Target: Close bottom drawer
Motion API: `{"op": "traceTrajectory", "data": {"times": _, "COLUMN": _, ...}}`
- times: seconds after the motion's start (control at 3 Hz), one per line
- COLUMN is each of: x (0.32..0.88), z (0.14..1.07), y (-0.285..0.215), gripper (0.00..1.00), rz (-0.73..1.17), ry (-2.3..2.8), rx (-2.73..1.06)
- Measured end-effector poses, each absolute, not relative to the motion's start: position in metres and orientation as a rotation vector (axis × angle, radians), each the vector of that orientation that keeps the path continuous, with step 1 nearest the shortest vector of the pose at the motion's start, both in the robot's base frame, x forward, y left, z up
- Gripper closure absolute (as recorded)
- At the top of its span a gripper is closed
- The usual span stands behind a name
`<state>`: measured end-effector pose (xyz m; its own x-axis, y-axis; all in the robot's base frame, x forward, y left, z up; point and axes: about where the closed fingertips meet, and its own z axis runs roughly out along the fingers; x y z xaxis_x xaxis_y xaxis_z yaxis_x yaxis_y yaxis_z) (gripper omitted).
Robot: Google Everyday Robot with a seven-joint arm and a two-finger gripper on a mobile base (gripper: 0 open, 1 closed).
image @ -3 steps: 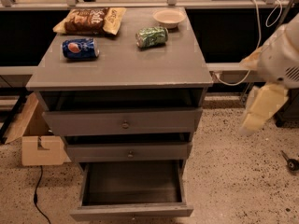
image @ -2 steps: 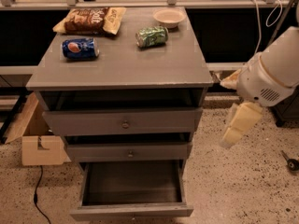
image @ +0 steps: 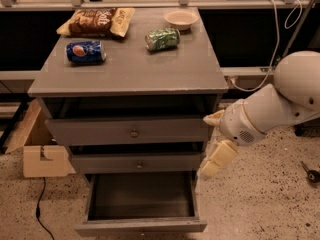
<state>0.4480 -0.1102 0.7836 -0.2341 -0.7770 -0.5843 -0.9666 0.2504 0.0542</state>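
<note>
The bottom drawer (image: 140, 227) of the grey cabinet (image: 130, 74) is pulled far out, its dark inside empty. The middle drawer (image: 137, 162) and the top drawer (image: 132, 131) stand slightly out. My gripper (image: 211, 140) hangs at the cabinet's right front edge, level with the middle drawer and above the bottom drawer's right side. Its cream fingers (image: 218, 159) are spread apart and hold nothing. The white arm (image: 280, 104) reaches in from the right.
On the cabinet top lie a chip bag (image: 95, 21), a blue soda can (image: 85, 51), a green can (image: 162, 38) and a small bowl (image: 180, 18). A cardboard box (image: 42, 154) and a black cable (image: 39, 211) are on the floor at left.
The arm has swung left and down from the right side, bringing the gripper close to the cabinet's right front edge. The drawers have not moved.
</note>
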Motion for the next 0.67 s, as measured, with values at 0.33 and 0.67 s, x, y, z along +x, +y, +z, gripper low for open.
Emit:
{"op": "traceTrajectory", "data": {"times": 0.33, "x": 0.443, "z": 0.776, "y": -0.110, "gripper": 0.00, "rz": 0.565, "ry": 2.093, "rx": -1.588}}
{"op": "traceTrajectory", "data": {"times": 0.67, "x": 0.437, "z": 0.729, "y": -0.110, "gripper": 0.00, "rz": 0.573, "ry": 2.099, "rx": -1.632}}
